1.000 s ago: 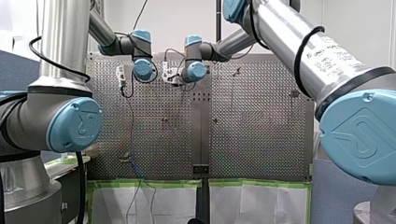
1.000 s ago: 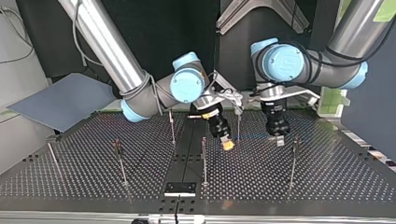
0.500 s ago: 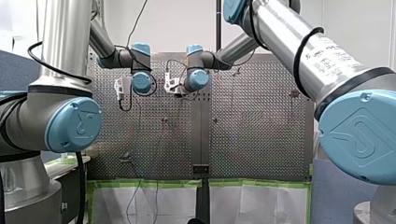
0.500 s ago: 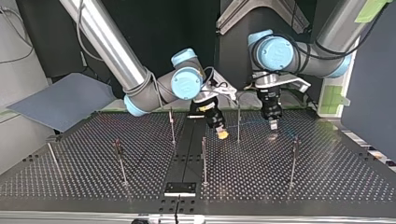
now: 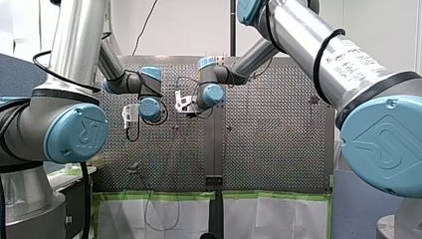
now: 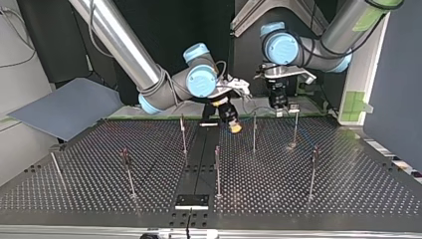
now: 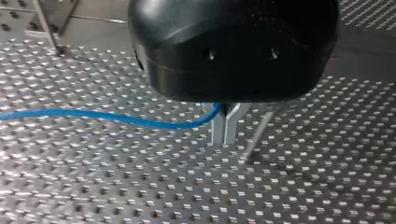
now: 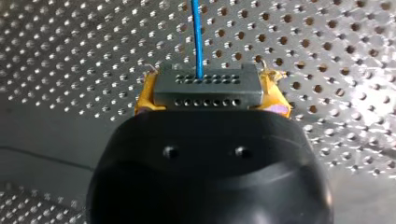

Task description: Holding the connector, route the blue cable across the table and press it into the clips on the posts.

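Counter: we look across the perforated counter (image 6: 348, 195), thin posts standing on it. The middle post (image 6: 254, 133) is our marker.
Right jaws: our right jaws hang just beside the middle post, on the side of the dark centre strip (image 6: 198, 159). They are closed firmly on the connector (image 8: 208, 86), a grey block pinched between the yellow pads (image 8: 275, 93).
Blue cable: the blue cable (image 7: 116, 117) leaves the connector's far face and runs straight ahead above the counter (from across the counter we make out only faint traces of blue beyond the middle post).
Left jaws: our left jaws sit on the middle post's other side, further back toward the arms. Their metal fingers (image 7: 216, 133) are pressed together at the tips, and the blue cable is caught in the notch just above them. From there it trails off sideways in a shallow curve above the counter.
Nearby: a thin rod (image 7: 258, 133) stands just beside those fingers.
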`<move>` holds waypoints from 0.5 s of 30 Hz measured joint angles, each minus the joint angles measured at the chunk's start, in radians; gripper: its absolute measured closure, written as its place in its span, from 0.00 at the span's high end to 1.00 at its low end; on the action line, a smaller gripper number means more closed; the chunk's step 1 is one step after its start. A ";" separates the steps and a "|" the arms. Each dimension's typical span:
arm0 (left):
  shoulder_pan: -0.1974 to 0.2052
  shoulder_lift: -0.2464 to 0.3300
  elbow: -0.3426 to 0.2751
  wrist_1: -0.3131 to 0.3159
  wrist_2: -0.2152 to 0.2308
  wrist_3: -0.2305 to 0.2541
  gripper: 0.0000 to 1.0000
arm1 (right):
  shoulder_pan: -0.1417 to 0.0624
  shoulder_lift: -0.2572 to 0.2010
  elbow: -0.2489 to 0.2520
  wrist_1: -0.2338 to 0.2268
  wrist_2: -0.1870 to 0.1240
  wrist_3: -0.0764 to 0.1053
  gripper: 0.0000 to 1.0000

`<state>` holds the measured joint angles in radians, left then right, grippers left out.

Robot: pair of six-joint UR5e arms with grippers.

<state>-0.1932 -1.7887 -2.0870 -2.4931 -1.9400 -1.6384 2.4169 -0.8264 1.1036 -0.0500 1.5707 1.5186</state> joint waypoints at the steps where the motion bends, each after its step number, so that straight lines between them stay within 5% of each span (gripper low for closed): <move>1: 0.000 -0.006 -0.007 0.006 0.001 0.000 0.00 | -0.002 0.000 0.008 -0.001 0.001 -0.005 0.00; 15: 0.003 -0.095 -0.026 0.124 0.100 -0.029 0.00 | -0.009 0.003 0.097 -0.062 0.004 -0.008 0.00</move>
<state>-0.1898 -1.8835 -2.1126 -2.3687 -1.8396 -1.6674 2.4075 -0.8230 1.2008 -0.1118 1.5743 1.5108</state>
